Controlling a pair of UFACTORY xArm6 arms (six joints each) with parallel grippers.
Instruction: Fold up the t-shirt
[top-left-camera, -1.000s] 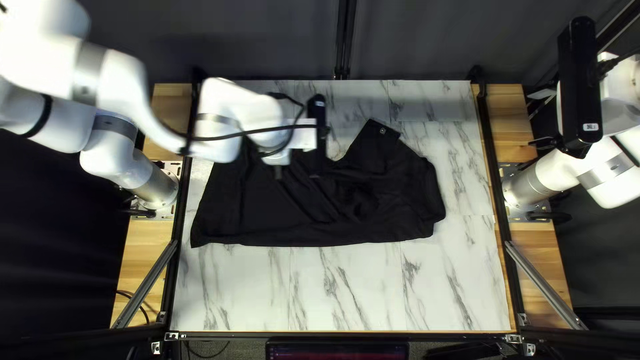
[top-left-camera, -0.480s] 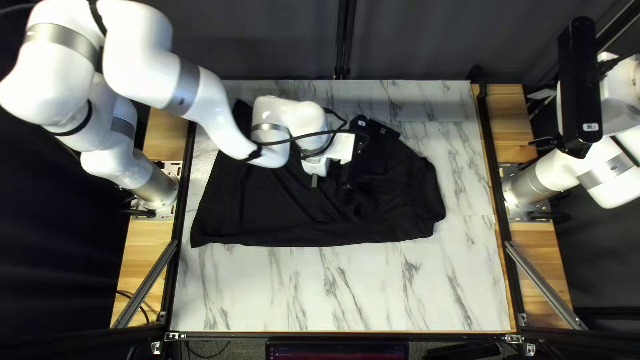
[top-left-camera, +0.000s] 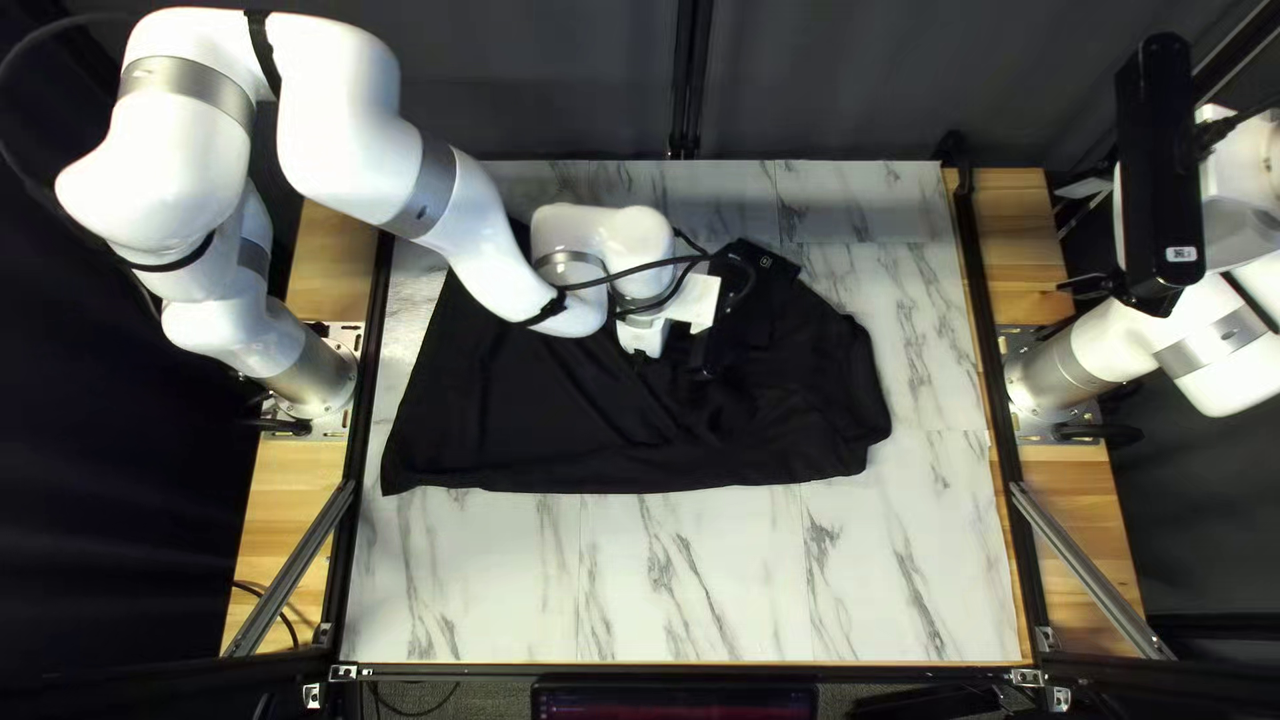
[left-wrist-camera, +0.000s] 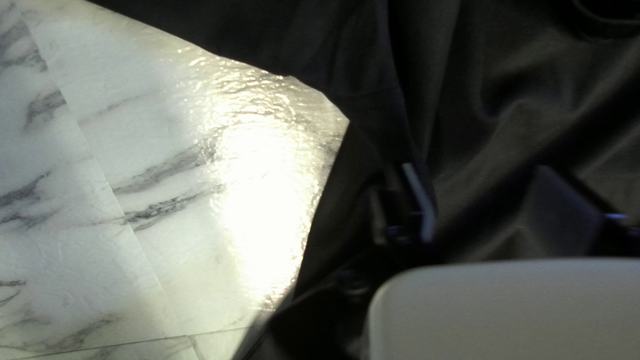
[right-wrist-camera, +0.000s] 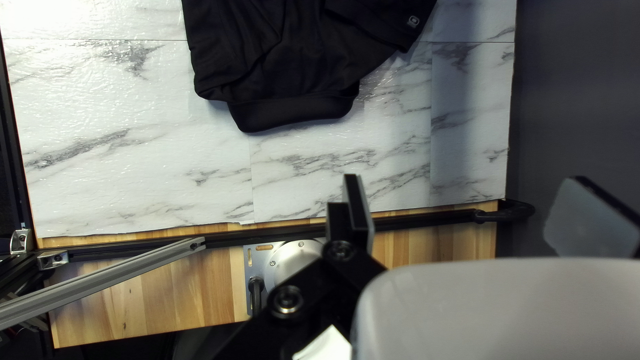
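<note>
Across the white, grey-veined marble-look tabletop [top-left-camera: 694, 574]: a black cloth t-shirt [top-left-camera: 534, 414], its long axis running from the left arm's side toward the right arm's side.
Wide end: toward the left arm's base; probably the hem.
Narrow end: toward the right arm's base, finished in a smooth black band [right-wrist-camera: 293, 113] with tabletop beyond it.
Black sleeve with a small pale mark [top-left-camera: 771, 287]: slants out toward the tabletop's far edge, at an angle to that long axis.
Left gripper [left-wrist-camera: 475, 170]: fingers spread, black cloth under and between them, nothing pinched; one finger is near the cloth's edge. Whether the tips touch, I cannot tell.
Right gripper [right-wrist-camera: 467, 180]: fingers spread, well apart from the shirt, by the right side of the tabletop.
Nearer to the sleeve: the left gripper, over the shirt's far side where sleeve meets body.
What the move turns on: I judge the sleeve wants bringing in toward the near edge, across the long axis, so the left gripper should line up with the sleeve first.
Risk: closing too deep may catch body cloth along with the sleeve.
</note>
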